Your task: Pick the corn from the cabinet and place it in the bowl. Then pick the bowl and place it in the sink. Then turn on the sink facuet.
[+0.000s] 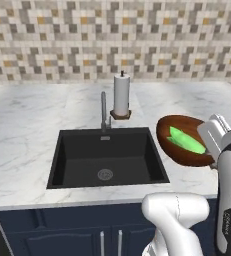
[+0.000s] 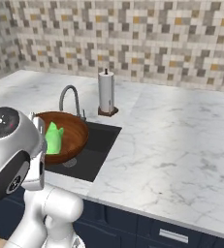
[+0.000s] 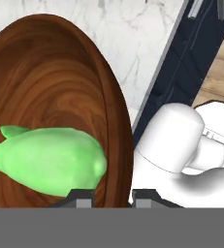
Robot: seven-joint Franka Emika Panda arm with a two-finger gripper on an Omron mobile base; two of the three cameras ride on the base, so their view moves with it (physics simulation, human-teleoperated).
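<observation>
Gripper (image 3: 112,197) sits at the near rim of the bowl (image 3: 50,77), one fingertip inside the rim and one outside, pinching the bowl wall between them. Bowl is held up off the bench and tilted, opening turned toward the sink side in the left base view. Corn (image 3: 50,162) lies inside the bowl, low against the wall close to the fingers, thick end by the rim, thin tip pointing away from it.

In the left base view the bowl (image 1: 184,140) hangs by the right edge of the sink (image 1: 107,157), over the bench (image 1: 22,130) strip right of the basin, corn (image 1: 187,141) showing green across its inside. Whether its rim overlaps the basin edge, cannot tell. In the right base view the bowl (image 2: 67,133) is in front of the sink (image 2: 96,145), partly behind the arm, corn (image 2: 53,138) on its near-left side.

Sink is cut into the bench near its front edge, round silver drain (image 1: 105,174) on its floor. Faucet (image 1: 104,112) stands upright at the middle of the sink's back edge. No water visible. Paper towel roll (image 1: 121,95) stands on a small brown base just behind and right of the faucet, toward the bench's back edge. Tiled wall (image 1: 112,35) runs behind the bench
</observation>
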